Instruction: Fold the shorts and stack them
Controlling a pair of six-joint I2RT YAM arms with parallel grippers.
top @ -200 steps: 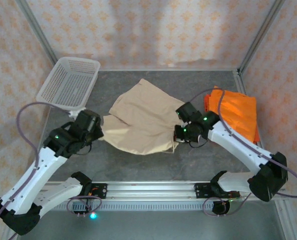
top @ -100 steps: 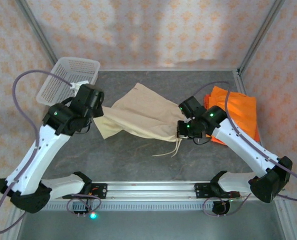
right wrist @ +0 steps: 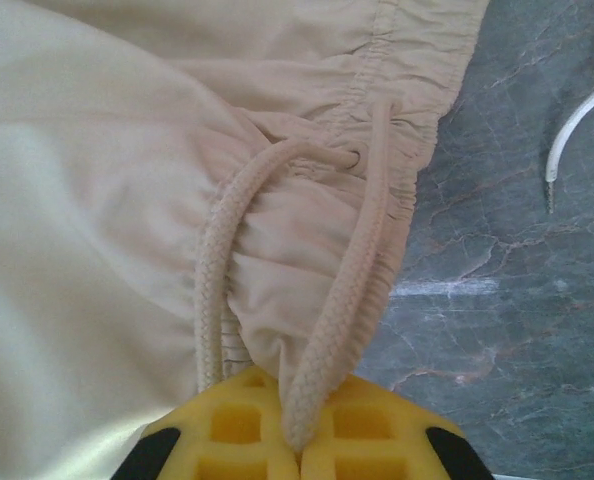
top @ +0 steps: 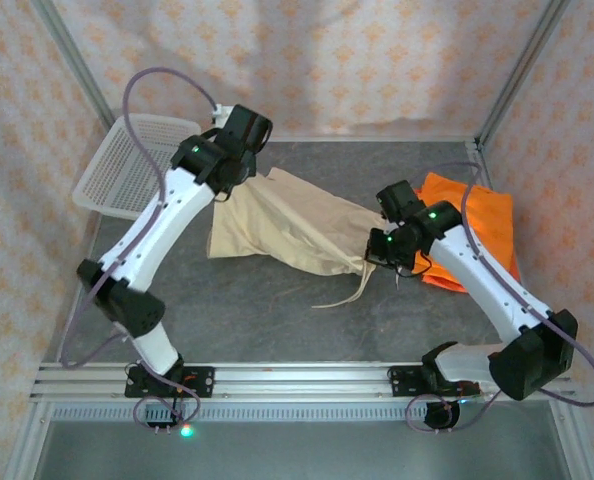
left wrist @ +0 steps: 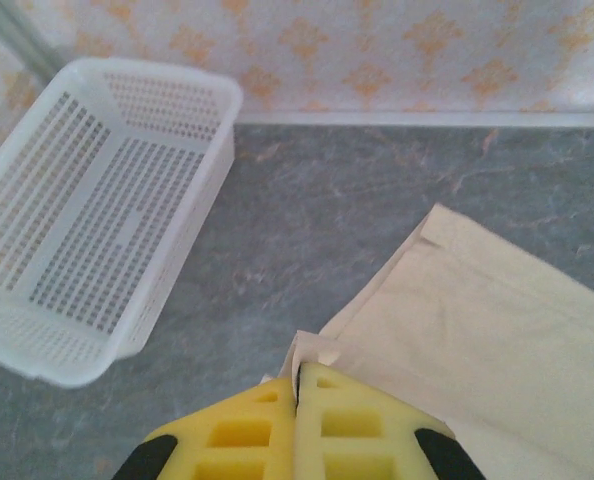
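One cream shorts (top: 287, 230), one orange stack (top: 482, 225), one white basket (left wrist: 192, 240) on the worktop (top: 277, 330).
Left jaws clamp the cream hem; right jaws clamp its waistband and drawstring (right wrist: 342, 290).

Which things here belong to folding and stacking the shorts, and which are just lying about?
For the job: cream shorts, mid-table; orange shorts, at the right.
Lying about: white mesh basket, far left corner.

One cream shorts (top: 287, 225); orange shorts pile (top: 492, 235), count unclear; one white basket (top: 117, 170); two arms: left arm (top: 162, 220), right arm (top: 477, 275).
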